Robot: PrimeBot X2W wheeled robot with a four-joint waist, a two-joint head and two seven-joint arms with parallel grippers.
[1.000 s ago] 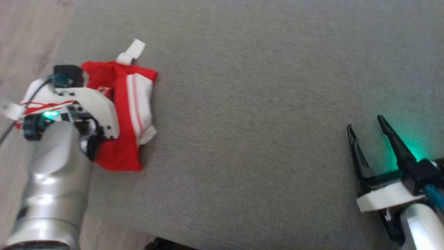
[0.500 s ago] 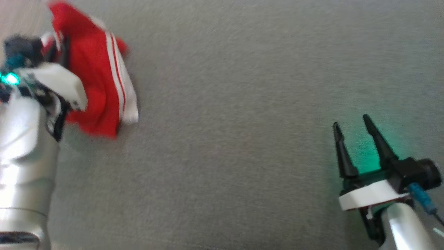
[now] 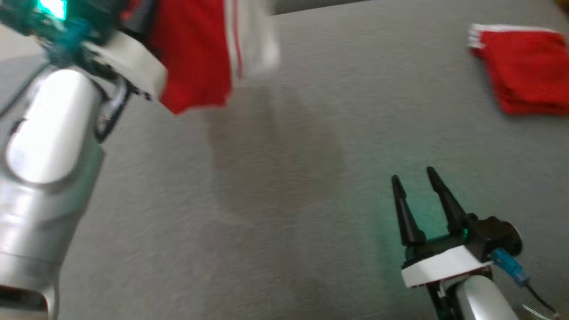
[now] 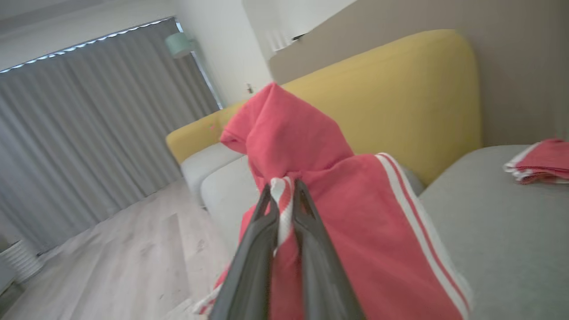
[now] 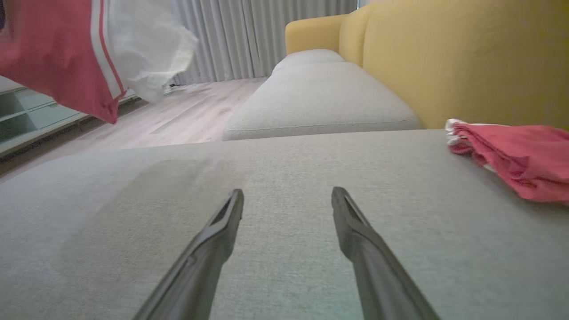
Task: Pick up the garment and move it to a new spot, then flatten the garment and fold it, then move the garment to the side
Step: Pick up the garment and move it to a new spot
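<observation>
Here the left gripper [image 4: 282, 186] is pinched narrow on a white-and-red striped hem of the garment [image 4: 311, 146], fingers nearly touching through the cloth. The garment, red with white stripes down one side, hangs from that grip in the air. In the head view it is at the top left, blurred, and its shadow falls on the grey cushion [image 3: 289, 178] below. In the right wrist view its lowest corner is clear of the cushion surface.

The right gripper [image 3: 413, 174] stands wide with nothing between its fingers, low over the cushion near its front right part, well apart from the garment.

A folded red pile [image 3: 524, 71] lies at the cushion's far right, just beside the yellow backrest [image 5: 444, 58]. Between that pile and the hanging garment the cushion is a broad bare stretch. Its far edge shows in the right wrist view, with a second cushion [image 5: 320, 98] beyond it and wood floor [image 5: 186, 115] to the left.
</observation>
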